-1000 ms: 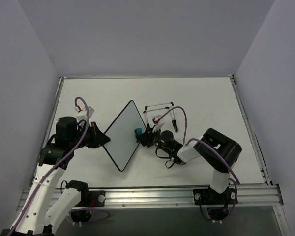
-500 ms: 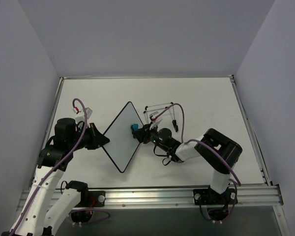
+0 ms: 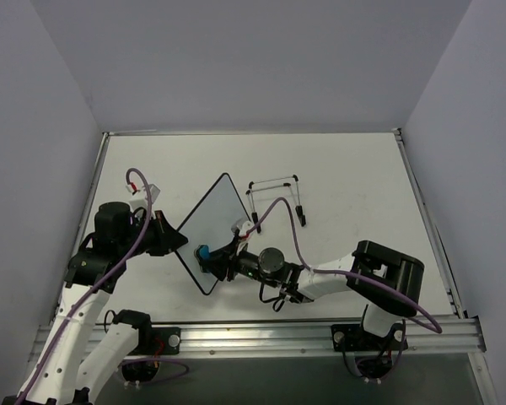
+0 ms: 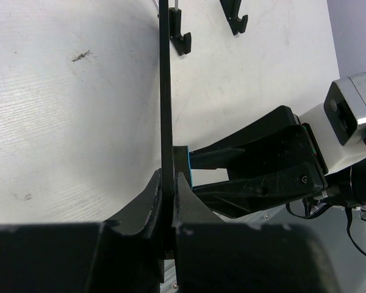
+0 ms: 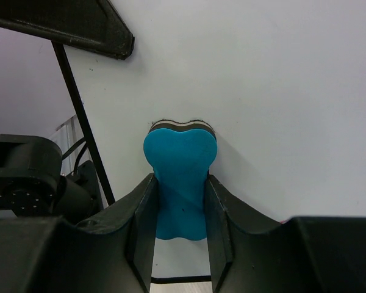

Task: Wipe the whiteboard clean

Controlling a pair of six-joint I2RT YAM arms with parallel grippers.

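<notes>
The whiteboard [image 3: 219, 215] lies like a diamond in the top view, white with a thin black rim, and no marks show on it. My left gripper [image 3: 179, 240] is shut on its left corner. In the left wrist view that rim [image 4: 165, 91] runs edge-on between the left gripper [image 4: 169, 183]. My right gripper [image 3: 209, 257] is shut on the blue bone-shaped eraser [image 3: 202, 251], low on the board's left part, close to the left gripper. In the right wrist view the eraser [image 5: 180, 177] presses its dark pad against the white face [image 5: 262, 91], held in the right gripper [image 5: 179, 180].
A thin silver-grey wire stand [image 3: 274, 190] sits on the table just behind the board's right corner; its feet [image 4: 232, 18] show in the left wrist view. The metal rail [image 3: 261, 333] runs along the near edge. Grey walls close the table in on three sides.
My right gripper has slid the eraser across the board, from near its right corner down to its lower left, close to the left gripper. The left arm and board have stayed put.
</notes>
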